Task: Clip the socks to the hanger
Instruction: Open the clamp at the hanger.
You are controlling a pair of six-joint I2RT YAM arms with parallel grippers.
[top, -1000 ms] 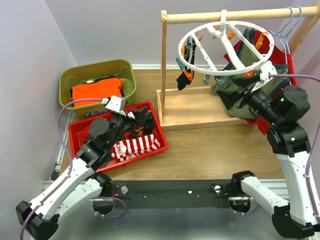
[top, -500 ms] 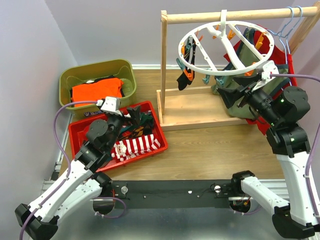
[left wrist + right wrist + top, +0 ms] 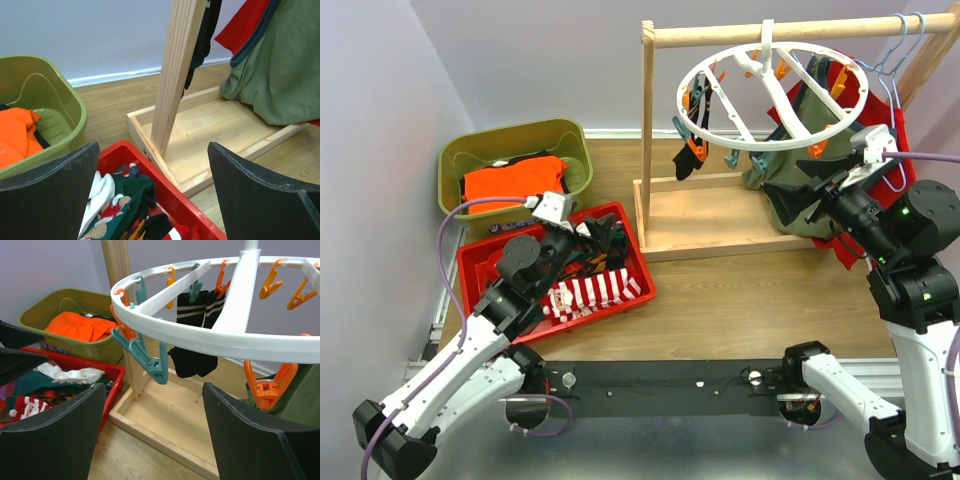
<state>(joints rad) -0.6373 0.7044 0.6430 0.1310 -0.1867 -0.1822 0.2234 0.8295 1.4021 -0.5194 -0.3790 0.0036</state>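
Two dark socks (image 3: pixel 192 362) with pale stripes hang clipped to the far-left arc of the round white ring hanger (image 3: pixel 775 95), which dangles by its hook from the rod of a wooden rack (image 3: pixel 648 120) standing along the far edge of the wooden table (image 3: pixel 740 300), toward its right corner. Teal clips (image 3: pixel 145 357) and orange clips (image 3: pixel 270 385) hang empty around the rest of the ring. More socks wait in a red tray (image 3: pixel 472 270) near the table's left edge: a red-and-white striped sock (image 3: pixel 590 293) at the tray's near side, and a tangle of dark green and black socks (image 3: pixel 588 255) with a white one at its far side. Above that tangle hangs the left gripper (image 3: pixel 602 232), its jaws spread wide and holding nothing. Just below the ring's near-right rim, the right gripper (image 3: pixel 790 198) has its jaws wide apart and empty, a teal clip and an orange clip showing between its fingers in the wrist view. Behind it an olive shirt (image 3: pixel 770 165) and a red shirt (image 3: pixel 842 250) hang from light-blue hangers (image 3: pixel 895 60). An olive-green bin (image 3: pixel 455 165) holding a folded orange garment (image 3: pixel 510 185) sits in the table's far-left corner.
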